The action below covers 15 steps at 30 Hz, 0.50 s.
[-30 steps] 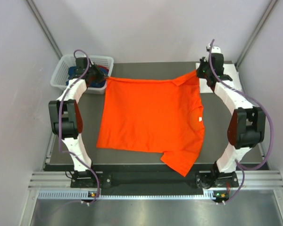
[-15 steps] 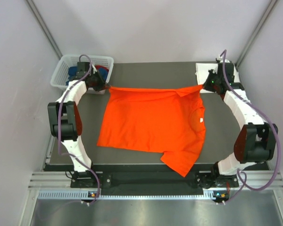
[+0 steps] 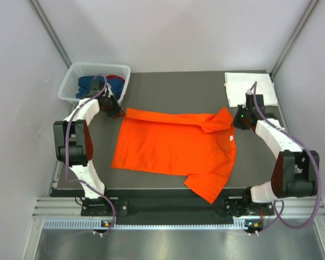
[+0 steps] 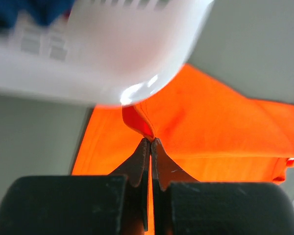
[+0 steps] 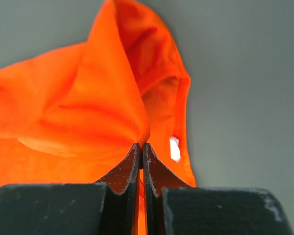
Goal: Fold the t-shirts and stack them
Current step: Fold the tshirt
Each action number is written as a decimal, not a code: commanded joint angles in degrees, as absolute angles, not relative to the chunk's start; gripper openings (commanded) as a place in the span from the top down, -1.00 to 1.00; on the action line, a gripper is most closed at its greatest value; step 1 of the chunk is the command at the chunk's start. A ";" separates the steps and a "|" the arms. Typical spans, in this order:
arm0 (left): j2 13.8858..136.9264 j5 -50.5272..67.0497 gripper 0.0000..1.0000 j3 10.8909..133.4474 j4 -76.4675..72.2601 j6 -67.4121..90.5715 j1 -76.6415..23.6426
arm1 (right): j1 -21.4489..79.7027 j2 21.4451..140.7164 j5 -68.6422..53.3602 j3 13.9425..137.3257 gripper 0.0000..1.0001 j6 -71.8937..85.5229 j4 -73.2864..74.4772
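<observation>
An orange t-shirt (image 3: pixel 173 149) lies spread on the dark table, its far edge lifted and folded toward the near side. My left gripper (image 3: pixel 119 111) is shut on the shirt's far left corner (image 4: pixel 142 122), just in front of the basket. My right gripper (image 3: pixel 234 120) is shut on the far right corner (image 5: pixel 132 122), held a little above the shirt. A white label (image 5: pixel 174 148) shows on the shirt near the right fingers. One sleeve (image 3: pixel 208 187) hangs toward the table's near edge.
A white basket (image 3: pixel 95 81) with blue and red clothes stands at the far left, its rim (image 4: pixel 112 54) close above the left gripper. A folded white cloth (image 3: pixel 249 85) lies at the far right corner. Grey walls enclose the table.
Both grippers have pulled the shirt's far edge toward the near side, from the back of the table to about its middle, folding the far strip over. The white cloth at far right is now uncovered.
</observation>
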<state>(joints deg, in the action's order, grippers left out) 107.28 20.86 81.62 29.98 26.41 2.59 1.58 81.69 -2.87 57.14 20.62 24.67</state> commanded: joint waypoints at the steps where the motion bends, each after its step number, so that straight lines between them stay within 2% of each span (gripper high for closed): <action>1: 102.92 18.29 1.00 77.27 30.77 25.75 2.81 | 0.79 79.19 -2.02 52.67 1.00 23.73 19.70; 15: 102.48 12.84 1.00 71.02 30.77 27.16 2.90 | 0.79 74.88 -2.28 41.93 1.00 29.44 13.45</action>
<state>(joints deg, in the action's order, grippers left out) 104.33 15.49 71.57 31.09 26.87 2.59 1.58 77.06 -2.48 42.61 28.16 16.58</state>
